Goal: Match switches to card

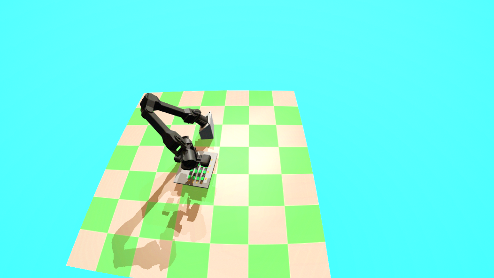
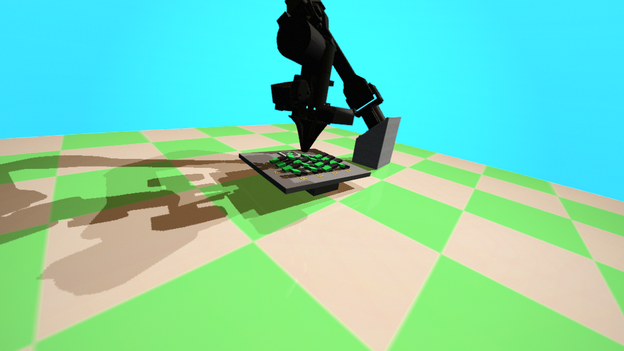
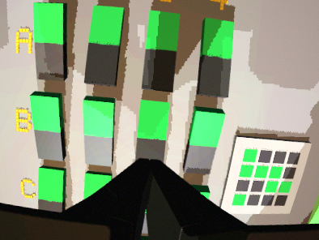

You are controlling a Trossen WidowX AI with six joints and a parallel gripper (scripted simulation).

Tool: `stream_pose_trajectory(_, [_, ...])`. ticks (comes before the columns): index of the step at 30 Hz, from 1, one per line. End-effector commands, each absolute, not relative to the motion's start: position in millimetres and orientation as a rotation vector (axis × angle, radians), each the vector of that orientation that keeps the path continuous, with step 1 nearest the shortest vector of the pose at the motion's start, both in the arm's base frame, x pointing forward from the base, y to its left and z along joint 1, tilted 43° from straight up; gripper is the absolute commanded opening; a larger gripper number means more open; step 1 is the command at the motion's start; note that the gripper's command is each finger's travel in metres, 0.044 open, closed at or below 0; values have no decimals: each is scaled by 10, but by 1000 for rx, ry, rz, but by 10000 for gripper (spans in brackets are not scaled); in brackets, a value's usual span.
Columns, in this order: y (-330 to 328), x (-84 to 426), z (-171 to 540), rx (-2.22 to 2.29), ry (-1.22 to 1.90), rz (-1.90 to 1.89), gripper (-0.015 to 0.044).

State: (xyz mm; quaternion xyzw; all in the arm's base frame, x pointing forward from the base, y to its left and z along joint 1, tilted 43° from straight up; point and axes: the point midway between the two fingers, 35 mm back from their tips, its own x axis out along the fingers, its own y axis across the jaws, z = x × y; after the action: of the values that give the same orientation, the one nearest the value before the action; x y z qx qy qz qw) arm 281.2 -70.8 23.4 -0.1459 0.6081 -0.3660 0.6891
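The grey panel (image 1: 180, 179) (image 2: 296, 183) (image 3: 275, 109) holds a grid of green and dark grey switches. My gripper (image 2: 305, 150) (image 3: 148, 169) is shut and empty, tips low over column 3, at the near end of switch B3 (image 3: 153, 122) in the wrist view; contact cannot be told. Switches B1 (image 3: 46, 113), B2 (image 3: 99, 117) and B4 (image 3: 207, 127) show a dark green far end face, green half raised. A2 (image 3: 106, 26), A3 and B3 show none. The card (image 3: 264, 179) reads, far row first: green, three grey; three green, grey; two grey, two green; green, three grey. My fingers hide much of row C and row D.
The arm's grey base block (image 1: 207, 130) (image 2: 378, 146) stands behind the panel in the exterior view. The panel sits raised on a dark support (image 2: 323, 190) above the checkered floor (image 1: 229, 224) (image 2: 349, 235). The card lies beside column 4. Arm shadows cross the panel and the floor.
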Motion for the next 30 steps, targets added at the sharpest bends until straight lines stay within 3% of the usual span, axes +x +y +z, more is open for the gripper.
stream_pose_trajectory(1, [-763, 2781, 173, -336, 1372, -822, 0])
stream_pose_trajectory(30, [-803, 2778, 132, -337, 1372, -822, 0])
